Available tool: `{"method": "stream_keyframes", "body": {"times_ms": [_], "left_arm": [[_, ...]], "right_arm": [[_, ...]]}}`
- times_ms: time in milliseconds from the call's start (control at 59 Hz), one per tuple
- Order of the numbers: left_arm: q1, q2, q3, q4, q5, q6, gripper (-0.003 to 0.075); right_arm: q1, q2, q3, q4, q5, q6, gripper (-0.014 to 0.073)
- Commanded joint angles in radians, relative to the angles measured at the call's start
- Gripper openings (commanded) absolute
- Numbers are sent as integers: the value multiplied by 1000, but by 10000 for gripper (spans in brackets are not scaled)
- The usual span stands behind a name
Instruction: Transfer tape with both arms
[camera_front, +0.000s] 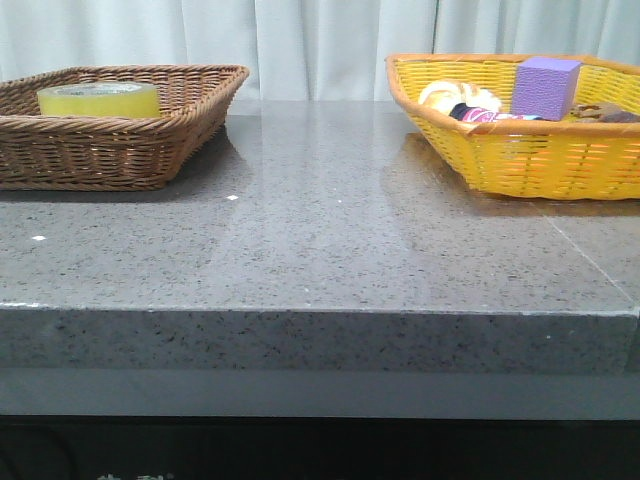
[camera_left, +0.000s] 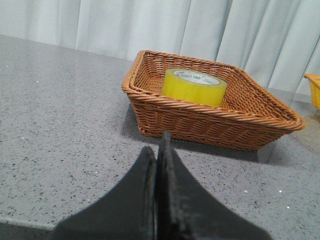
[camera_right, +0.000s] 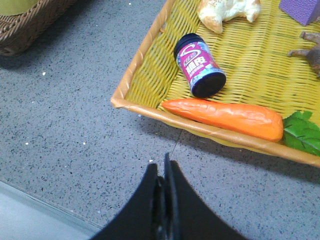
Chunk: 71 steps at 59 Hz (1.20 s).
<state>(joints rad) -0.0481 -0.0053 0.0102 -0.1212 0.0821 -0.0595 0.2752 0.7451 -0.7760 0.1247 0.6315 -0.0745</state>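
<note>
The yellow tape roll (camera_front: 98, 100) lies flat inside the brown wicker basket (camera_front: 120, 150) at the table's far left. It also shows in the left wrist view (camera_left: 194, 87), in that basket (camera_left: 200, 120). My left gripper (camera_left: 159, 145) is shut and empty over the bare table, short of the basket. My right gripper (camera_right: 162, 167) is shut and empty over the table, just outside the yellow basket's rim (camera_right: 145, 47). Neither arm shows in the front view.
The yellow basket (camera_front: 530, 160) at the far right holds a purple cube (camera_front: 545, 88), a bread piece (camera_right: 227, 12), a dark jar with a pink label (camera_right: 199, 65), an orange carrot (camera_right: 225, 117) and a green leaf (camera_right: 302, 131). Grey speckled table (camera_front: 320, 240).
</note>
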Motion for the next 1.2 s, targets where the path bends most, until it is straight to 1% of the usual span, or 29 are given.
{"method": "stream_keyframes", "body": {"times_ms": [0,102,237,339,441,746,848,1187], "left_arm": [[2,-21,38,-2,-101,18,-20],[2,-19,38,1,-128,83,-20],[2,-19,38,1,-133,90,-20],[2,-19,38,39,-156,90,-20],[2,-19,38,42,-170,90,-20],[2,-19,38,47,-170,54,-20],[0,-19,38,99,-170,3,-20],[0,-19,38,90,-168,4,-20]], "right_arm": [[-9,-5,-30,-2,-62,-1,-69],[-9,-5,-30,-2,-62,-1,-69],[-9,-5,-30,-2,-62,-1,-69],[-9,-5,-30,-2,-62,-1,-69],[-9,-5,-30,-2,-62,-1,-69],[-9,-5,-30,-2,-62,-1,-69],[-9,-5,-30,-2,-62,-1,-69],[-9,-5,-30,-2,-62,-1,-69]]}}
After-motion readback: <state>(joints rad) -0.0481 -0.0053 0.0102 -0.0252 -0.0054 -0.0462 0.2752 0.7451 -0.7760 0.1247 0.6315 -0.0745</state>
